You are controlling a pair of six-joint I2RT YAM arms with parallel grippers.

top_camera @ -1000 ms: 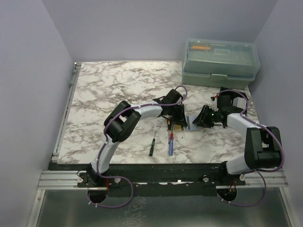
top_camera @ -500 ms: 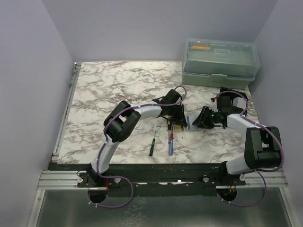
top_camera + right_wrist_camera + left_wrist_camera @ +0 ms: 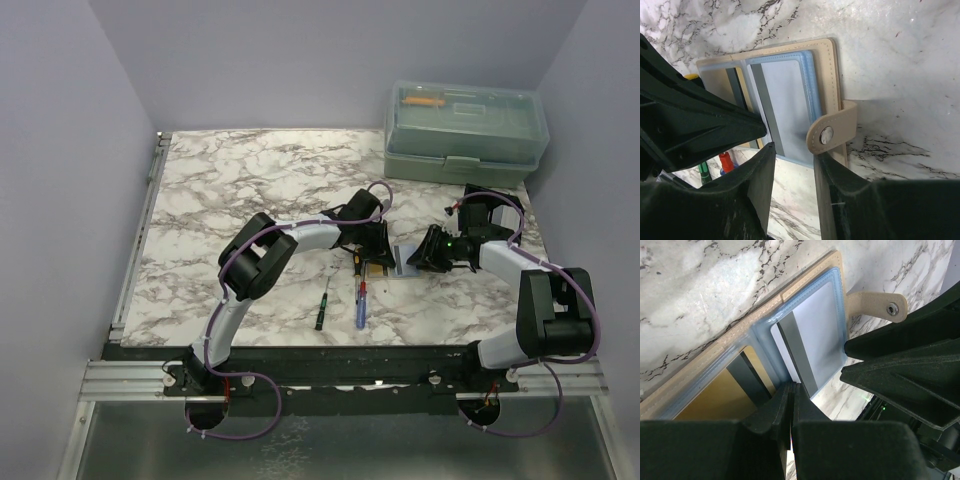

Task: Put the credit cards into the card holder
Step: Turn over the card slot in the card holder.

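The tan card holder [image 3: 828, 75] lies open and flat on the marble. Its clear sleeves hold a pale bluish credit card [image 3: 787, 97] with a grey stripe and a gold card [image 3: 710, 402] beside it. The snap tab [image 3: 832, 131] sticks out at the holder's side. My left gripper [image 3: 791, 386] is shut, its tips resting at the holder's middle fold on the near edge. My right gripper [image 3: 794, 152] is open and straddles the near corner of the pale card's sleeve, with one finger just under the snap tab. In the top view both grippers [image 3: 375, 252] [image 3: 428, 252] meet over the holder [image 3: 405, 263].
A translucent green toolbox [image 3: 465, 130] stands at the back right. A green screwdriver [image 3: 321, 310] and a blue-and-red one [image 3: 360, 303] lie just in front of the holder. The left gripper's black body [image 3: 695, 125] crowds the right wrist view.
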